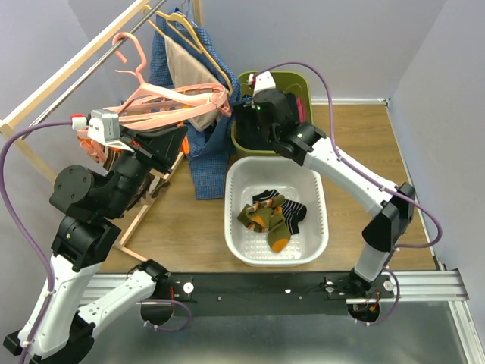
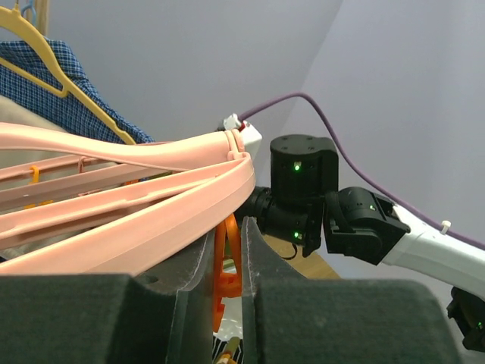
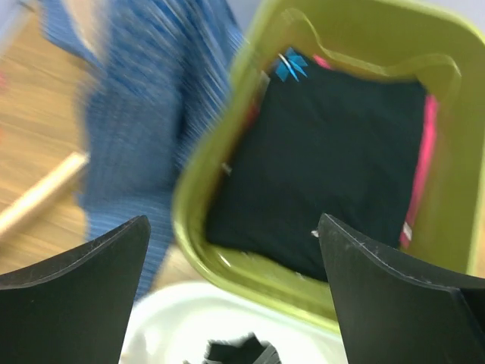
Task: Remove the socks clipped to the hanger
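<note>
The salmon-pink ring hanger [image 1: 176,104] hangs at the left from the wooden rack; its rim fills the left wrist view [image 2: 144,208]. My left gripper [image 2: 233,236] is shut on an orange clip [image 2: 228,267] dangling under the rim; in the top view it [image 1: 161,146] sits just below the hanger. Several striped socks [image 1: 273,216] lie in the white basket [image 1: 241,176]. A striped bit of sock [image 2: 226,350] shows below the clip. My right gripper [image 3: 233,221] is open and empty above the green bin; in the top view it [image 1: 248,125] is right of the hanger.
A green bin [image 1: 292,80] holds black folded clothing [image 3: 333,152] behind the white basket [image 3: 174,318]. A blue patterned garment [image 1: 204,144] and beige clothes on thin hangers [image 1: 189,34] hang from the wooden rack [image 1: 68,72]. The right arm [image 2: 356,224] faces the left wrist camera.
</note>
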`<state>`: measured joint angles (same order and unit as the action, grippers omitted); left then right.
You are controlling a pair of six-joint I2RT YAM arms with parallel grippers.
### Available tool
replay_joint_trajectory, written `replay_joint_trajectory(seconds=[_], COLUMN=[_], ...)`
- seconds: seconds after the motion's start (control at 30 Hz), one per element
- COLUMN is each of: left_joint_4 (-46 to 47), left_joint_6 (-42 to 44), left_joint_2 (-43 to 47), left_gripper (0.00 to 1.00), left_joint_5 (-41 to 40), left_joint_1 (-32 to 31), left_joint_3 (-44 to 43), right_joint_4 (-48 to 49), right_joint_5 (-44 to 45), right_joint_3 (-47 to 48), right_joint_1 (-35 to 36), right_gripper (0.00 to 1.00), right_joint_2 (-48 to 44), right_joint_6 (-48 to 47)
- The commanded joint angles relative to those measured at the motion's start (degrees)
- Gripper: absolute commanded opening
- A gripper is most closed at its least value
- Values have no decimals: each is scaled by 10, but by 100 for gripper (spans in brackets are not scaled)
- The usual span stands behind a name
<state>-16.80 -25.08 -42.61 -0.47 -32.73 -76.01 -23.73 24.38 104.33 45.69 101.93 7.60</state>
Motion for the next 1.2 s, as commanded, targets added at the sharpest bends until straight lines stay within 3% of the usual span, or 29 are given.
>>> replay_joint_trajectory(seconds=[0.0, 0.13, 0.27, 0.43, 0.6, 0.83, 0.97, 1.17], left_joint_4=[-3, -13, -16, -17, -14, -23, -30, -28], left_joint_6=[-9, -7, -5, -5, -8, -6, -8, -22], left_joint_2=[2, 3, 6, 8, 11, 17, 20, 22], left_gripper=[0, 0, 0, 0, 0, 0, 0, 0], left_joint_5=[34, 32, 31, 33, 34, 26, 23, 33], left_joint_1=[-8, -7, -8, -8, -8, -7, -8, -8], left_joint_3=[-3, -9, -9, -8, -5, -3, -9, -15], right_joint_4=[-18, 15, 124, 313, 560, 680, 663, 698], right_joint_5=[75, 42, -147, -177, -257, -300, -277, -257], right_joint_3=[-69, -186, -316, -414, -490, -382, -274, -232], right_joint_1=[3, 3, 19, 151, 202, 265, 279, 304], right_gripper=[100, 100, 100, 100, 100, 100, 100, 100], right_joint_2=[-57, -123, -189, -215, -174, -17, 70, 107], right_joint_6=[20, 46, 38, -44, -72, -127, -114, -156])
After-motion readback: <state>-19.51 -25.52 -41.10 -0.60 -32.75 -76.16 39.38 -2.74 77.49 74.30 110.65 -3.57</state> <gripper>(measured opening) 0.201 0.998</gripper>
